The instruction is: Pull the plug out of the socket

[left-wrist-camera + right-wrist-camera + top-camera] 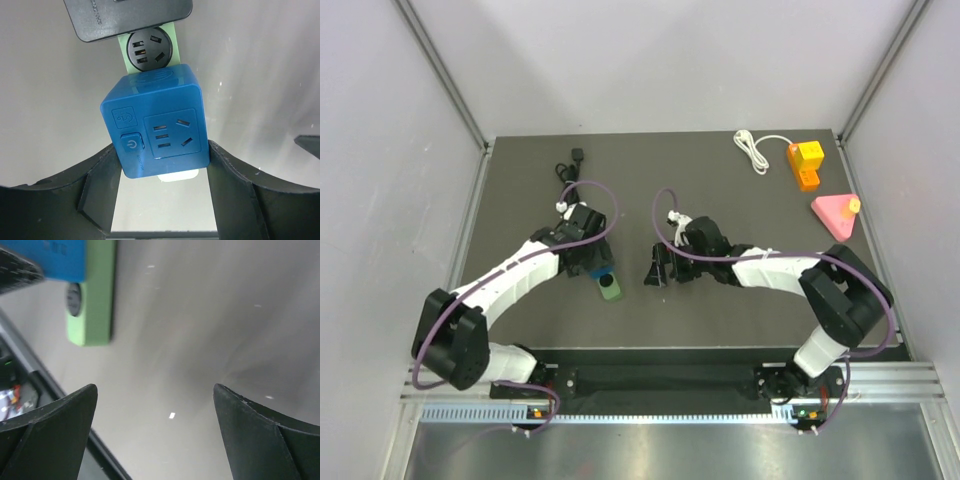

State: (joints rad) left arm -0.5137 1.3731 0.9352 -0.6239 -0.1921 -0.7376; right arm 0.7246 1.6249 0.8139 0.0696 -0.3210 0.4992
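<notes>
A blue cube plug [155,125] with sockets and a power button sits on a green socket strip [150,47]. My left gripper [162,155] is shut on the cube, one finger [100,185] against each side. A white part shows under the cube. In the top view the left gripper [590,262] covers most of the cube, and the green strip [610,290] sticks out toward the front. My right gripper [658,270] is open and empty just right of the strip. In the right wrist view it [155,390] hovers over bare table, with the strip [90,295] and the cube [50,257] at upper left.
A black flat block [130,17] lies at the strip's far end. A black cable [575,160] lies at the back left. A white cable [755,150], an orange-yellow block [805,163] and a pink triangle [835,213] are at the back right. The table's front rail [660,355] is near.
</notes>
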